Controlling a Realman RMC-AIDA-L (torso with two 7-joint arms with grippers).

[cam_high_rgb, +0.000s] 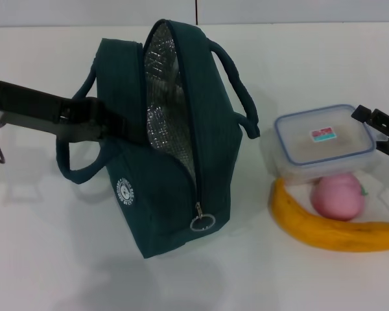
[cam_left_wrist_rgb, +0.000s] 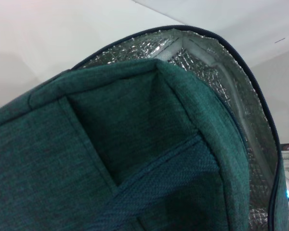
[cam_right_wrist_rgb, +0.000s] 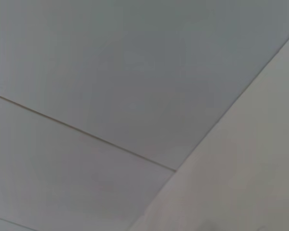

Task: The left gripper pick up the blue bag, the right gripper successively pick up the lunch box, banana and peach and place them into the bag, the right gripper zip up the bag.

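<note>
The blue bag (cam_high_rgb: 172, 194) stands upright at the middle of the table, its top unzipped and the silver lining (cam_high_rgb: 162, 97) showing. My left gripper (cam_high_rgb: 124, 128) reaches in from the left and is shut on the bag's near wall by the rim. The left wrist view is filled by the bag's fabric (cam_left_wrist_rgb: 135, 144) and lining. My right gripper (cam_high_rgb: 384, 135) is at the right edge, its fingers open by the right end of the clear lunch box (cam_high_rgb: 321, 142) with its blue-rimmed lid. The pink peach (cam_high_rgb: 338, 196) and the yellow banana (cam_high_rgb: 330, 232) lie in front of the box.
The white table (cam_high_rgb: 65, 259) carries everything. The bag's zip pull ring (cam_high_rgb: 202, 222) hangs at the front end of the opening. One carrying handle (cam_high_rgb: 236, 84) sticks out toward the lunch box. The right wrist view shows only the wall and the table edge.
</note>
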